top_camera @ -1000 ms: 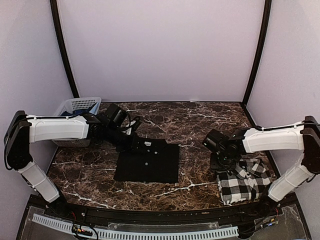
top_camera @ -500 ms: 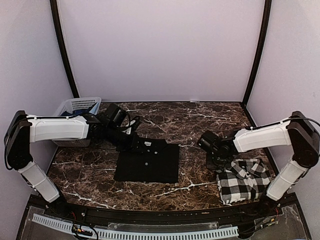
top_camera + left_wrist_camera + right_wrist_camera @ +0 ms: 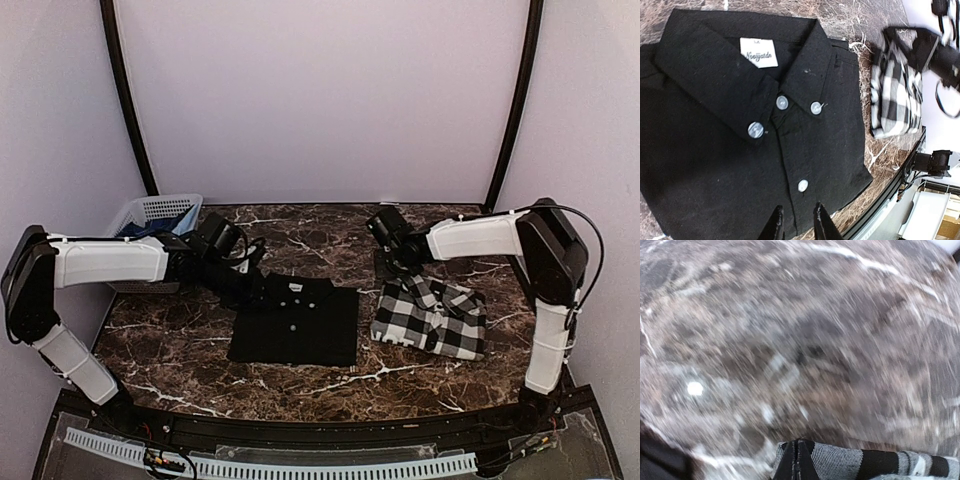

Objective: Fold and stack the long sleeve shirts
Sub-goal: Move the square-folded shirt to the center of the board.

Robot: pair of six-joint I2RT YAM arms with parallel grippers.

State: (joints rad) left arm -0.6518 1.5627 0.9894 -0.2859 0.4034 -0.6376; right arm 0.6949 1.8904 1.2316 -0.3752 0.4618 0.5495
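Top external: one black shirt (image 3: 297, 322), one checked shirt (image 3: 430, 317).

Top camera overlooks table (image 3: 330, 225); left wrist view closely shares black shirt (image 3: 298, 325).

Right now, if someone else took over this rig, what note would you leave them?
Left gripper: open, over the black shirt, holding nothing.
Right gripper: shut on the far edge of the checked shirt.
Black shirt lies folded at mid-table; checked shirt lies roughly folded beside it, to its right, apart.
Done: both folded.
Left: stack them.
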